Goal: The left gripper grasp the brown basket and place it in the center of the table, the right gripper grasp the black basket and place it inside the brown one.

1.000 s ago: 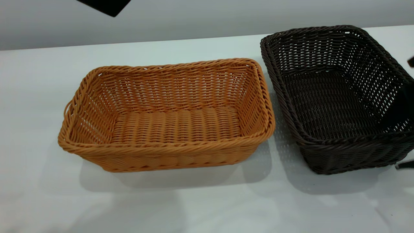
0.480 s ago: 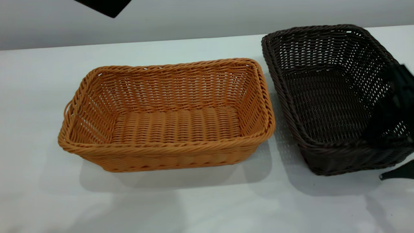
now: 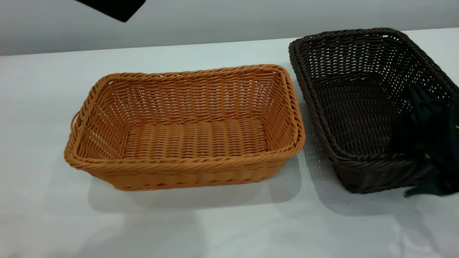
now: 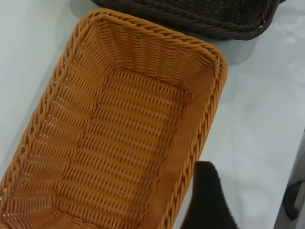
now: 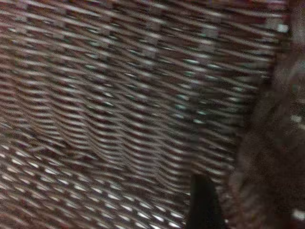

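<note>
The brown basket [image 3: 184, 127] is sitting flat and empty around the middle of the table [image 3: 229, 222], so that half of the job looks sorted. The black basket [image 3: 362, 107] stands just beside it on the right, a narrow strip of tabletop between the 2 rims, also empty and upright as far as I can tell.

The right gripper [image 3: 428, 143] is at the black basket's right end, near the front corner. From the outside camera 1 dark finger seems to reach down inside the wall and another dark bit pokes out below the basket's front corner, so I'd guess it's straddling that wall, but it's still part open and hasn't pinched down on it yet. Its wrist camera is nothing but dark weave up close plus 1 finger tip [image 5: 204, 202].

The left gripper [image 4: 209, 200] hangs above the brown basket, only 1 finger tip showing just outside the rim, so I can't tell its state. In the outside view just a dark piece of the left arm [image 3: 114, 6] shows at the top.

Handling-wise: these woven baskets look light and fairly stiff, with a thick braided rim. I'd grab by the short end wall right under the rim. The open weave gives decent bite, though a 1-ended grip will probably let the far end sag, so clear the brown rim with margin.
</note>
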### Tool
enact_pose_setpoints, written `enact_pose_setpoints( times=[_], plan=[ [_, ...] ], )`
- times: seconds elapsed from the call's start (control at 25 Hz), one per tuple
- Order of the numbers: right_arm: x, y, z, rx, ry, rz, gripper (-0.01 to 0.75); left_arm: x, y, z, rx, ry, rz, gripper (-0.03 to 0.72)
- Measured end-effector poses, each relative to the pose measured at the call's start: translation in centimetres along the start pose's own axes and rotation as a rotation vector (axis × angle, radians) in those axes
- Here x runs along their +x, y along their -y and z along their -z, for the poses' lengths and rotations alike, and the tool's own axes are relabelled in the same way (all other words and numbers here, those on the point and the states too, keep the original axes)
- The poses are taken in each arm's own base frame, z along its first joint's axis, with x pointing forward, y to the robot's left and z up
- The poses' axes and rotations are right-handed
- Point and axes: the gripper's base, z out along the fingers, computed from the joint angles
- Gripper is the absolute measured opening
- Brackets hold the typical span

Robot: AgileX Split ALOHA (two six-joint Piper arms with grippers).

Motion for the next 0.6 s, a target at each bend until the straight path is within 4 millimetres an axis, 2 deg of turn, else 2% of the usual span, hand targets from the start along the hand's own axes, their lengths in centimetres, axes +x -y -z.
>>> enact_pose_setpoints(
  times=[0.2,0.36,0.6],
  plan=[
    [-0.1,-0.4,-1.4,0.031,-0.002,-0.007,0.414,0.1,0.1,0.0,0.007,-0.007,0.001,0.426],
    [-0.3,-0.3,-1.7,0.036,0.012,-0.014,0.318,0.1,0.1,0.0,0.009,-0.01,0.001,0.426],
    [-0.5,-0.4,-1.7,0.02,0.037,-0.015,0.309,0.2,0.1,0.0,0.015,-0.017,0.001,0.426]
  ],
)
